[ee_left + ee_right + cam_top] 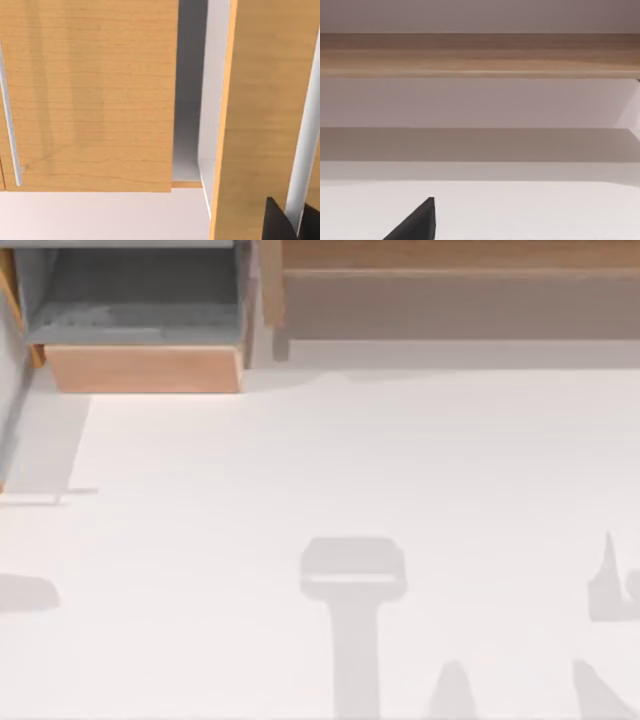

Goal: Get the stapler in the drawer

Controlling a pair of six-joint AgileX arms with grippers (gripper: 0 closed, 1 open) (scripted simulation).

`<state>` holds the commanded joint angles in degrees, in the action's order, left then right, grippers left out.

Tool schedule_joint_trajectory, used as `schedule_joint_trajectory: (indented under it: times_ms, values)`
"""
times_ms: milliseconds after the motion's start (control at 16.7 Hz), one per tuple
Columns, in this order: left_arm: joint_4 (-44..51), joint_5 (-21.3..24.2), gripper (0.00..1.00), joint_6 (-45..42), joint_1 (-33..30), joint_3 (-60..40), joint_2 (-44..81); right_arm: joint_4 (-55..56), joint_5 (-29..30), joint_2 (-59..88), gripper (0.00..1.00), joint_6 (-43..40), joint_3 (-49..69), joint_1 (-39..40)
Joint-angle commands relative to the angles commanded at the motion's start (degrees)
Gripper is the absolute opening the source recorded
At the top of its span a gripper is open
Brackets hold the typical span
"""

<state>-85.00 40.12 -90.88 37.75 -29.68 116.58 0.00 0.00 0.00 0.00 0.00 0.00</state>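
Note:
The drawer [145,368] stands pulled open at the table's far left corner, with grey inner walls and floor and a light tan front panel. No object is visible on its grey floor. The stapler is out of view. A dark part of my left gripper [280,224] shows close in front of tan wooden panels [90,95], two of them each bearing a thin metal bar handle [11,125]. A dark part of my right gripper [417,224] shows over the white table, facing the long wooden unit [480,55].
The longer wooden unit with a beige-grey recess [460,302] runs along the far edge from the middle to the right. The white table top [330,460] carries only grey shadows, the largest near the front middle [353,580].

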Motion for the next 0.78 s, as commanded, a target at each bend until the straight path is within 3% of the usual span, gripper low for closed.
schedule_joint_trajectory:
  times_ms: [480, 780]
  values:
    - [6.81, -6.68, 0.00, 0.26, -6.69, -12.17, 5.01, 0.00, 0.00, 0.00, 1.00, 0.00, 0.00, 0.00]
    - [7.21, -6.75, 0.00, 0.36, -6.59, -12.25, 5.22, 0.00, 0.00, 0.00, 1.00, 0.00, 0.00, 0.00]
